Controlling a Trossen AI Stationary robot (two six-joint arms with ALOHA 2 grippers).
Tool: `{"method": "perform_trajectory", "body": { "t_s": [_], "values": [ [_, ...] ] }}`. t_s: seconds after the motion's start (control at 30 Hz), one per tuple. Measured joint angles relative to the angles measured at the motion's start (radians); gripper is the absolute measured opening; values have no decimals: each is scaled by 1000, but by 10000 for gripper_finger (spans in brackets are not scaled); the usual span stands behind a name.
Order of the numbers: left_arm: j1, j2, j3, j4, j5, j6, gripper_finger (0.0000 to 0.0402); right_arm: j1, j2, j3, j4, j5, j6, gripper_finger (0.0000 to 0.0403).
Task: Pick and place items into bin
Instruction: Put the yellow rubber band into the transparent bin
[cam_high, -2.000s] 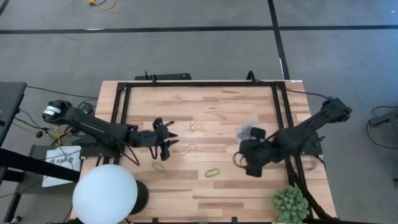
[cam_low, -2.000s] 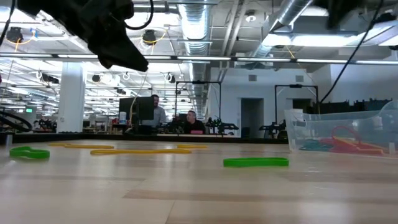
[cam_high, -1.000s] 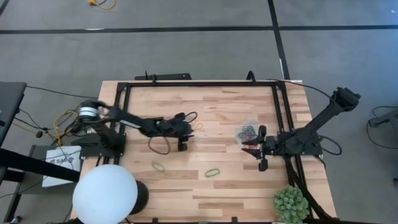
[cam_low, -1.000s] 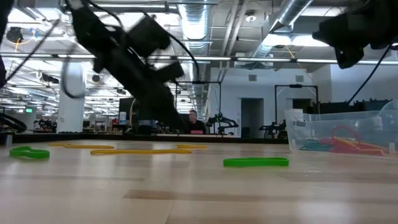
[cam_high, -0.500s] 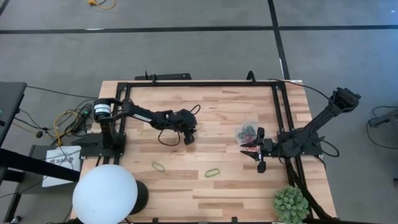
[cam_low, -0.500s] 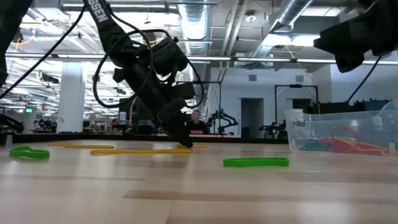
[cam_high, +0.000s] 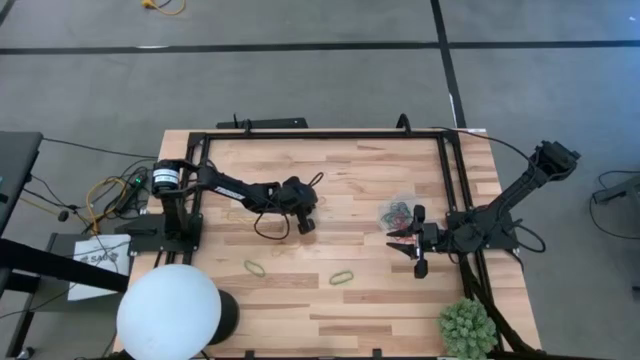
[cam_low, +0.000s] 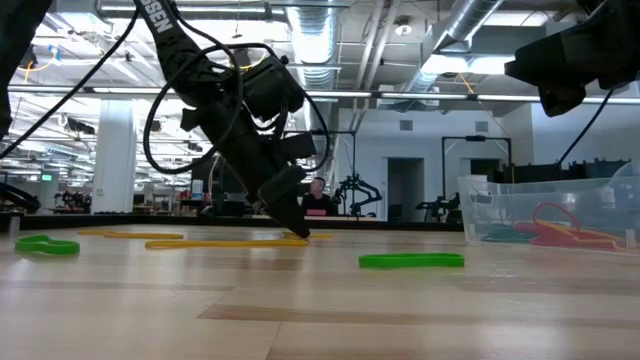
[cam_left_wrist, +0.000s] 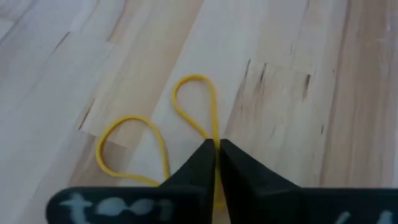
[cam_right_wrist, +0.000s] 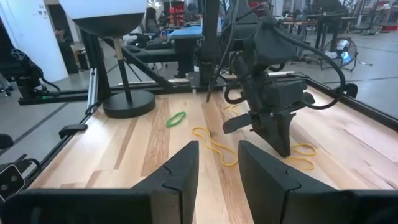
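A yellow rubber band (cam_left_wrist: 186, 106), twisted into two loops, lies flat on the wooden table left of centre, and my left gripper (cam_high: 308, 223) is shut on it. The same band shows at the fingertips in the low view (cam_low: 300, 237). The clear bin (cam_high: 398, 212) stands right of centre on its base and holds red and green bands (cam_low: 545, 228). Beside the bin's near side, my right gripper (cam_right_wrist: 217, 163) hovers open and level, with nothing between its fingers. A green band (cam_high: 342, 277), a pale green band (cam_high: 256, 267) and another yellow band (cam_right_wrist: 211, 146) lie loose on the table. My left gripper pinches one strand of the yellow band (cam_left_wrist: 216, 138), close to where its two loops meet, between its two fingertips. The fingers slant down from the table's left side, their ends at the tabletop. The band lies slack and flat on the wood.
A white globe lamp (cam_high: 168, 312) stands at the near left corner and a spiky green plant (cam_high: 467, 327) at the near right. A black frame rail (cam_high: 320, 135) borders the work area. Black cables loop beside the left arm (cam_high: 265, 225).
My left gripper has gone a little toward the table's right edge and down, rolling its wrist, until its fingertips reached the tabletop at the yellow band, and it has shut on the band. The band has stayed flat on the wood.
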Motion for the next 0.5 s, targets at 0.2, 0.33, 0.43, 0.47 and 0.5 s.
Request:
{"method": "perform_trajectory", "body": {
  "t_s": [0.2,0.33,0.43,0.47,0.5],
  "values": [
    [-42,-13,2,198,159,-64,1,0,0,0,8,1,0,107],
    [-105,-42,98,291,239,-71,0,-7,0,0,56,1,-34,107],
    [-156,-34,187,273,236,-29,0,-23,0,0,100,14,-60,107],
    [-178,-34,221,271,238,-8,0,-30,0,0,116,24,-60,107],
    [-197,-36,254,272,239,14,0,-39,0,0,129,32,-61,107]
  ]
}}
